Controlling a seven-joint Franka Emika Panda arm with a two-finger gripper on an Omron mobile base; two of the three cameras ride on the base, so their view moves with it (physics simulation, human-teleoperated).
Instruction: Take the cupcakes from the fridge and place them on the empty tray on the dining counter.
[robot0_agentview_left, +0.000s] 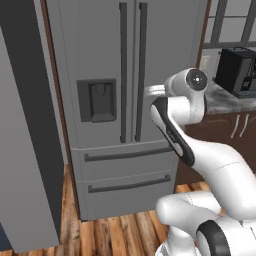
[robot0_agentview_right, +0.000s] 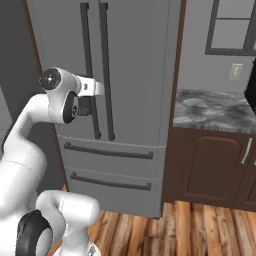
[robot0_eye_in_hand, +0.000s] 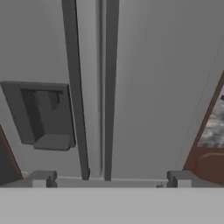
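fridge (robot0_agentview_left: 125, 75) doors closed, gripper (robot0_eye_in_hand: 111, 177) spread wide, apparently just before handles (robot0_eye_in_hand: 94, 87)

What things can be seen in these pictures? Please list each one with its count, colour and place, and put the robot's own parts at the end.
fridge: one, grey, straight ahead, both doors closed
door handles: two, dark, vertical, at the middle seam
dispenser recess: one, dark, in the left door
drawers: two, grey, below the doors
wall counter: one, grey marbled top, right of the fridge
cabinets: dark brown, under that counter
black appliance: one, on the counter
window: one, dark frame, above the counter
wall outlet: one, pale
floor: wood planks
arm: one, white
gripper: one, open, facing the handles
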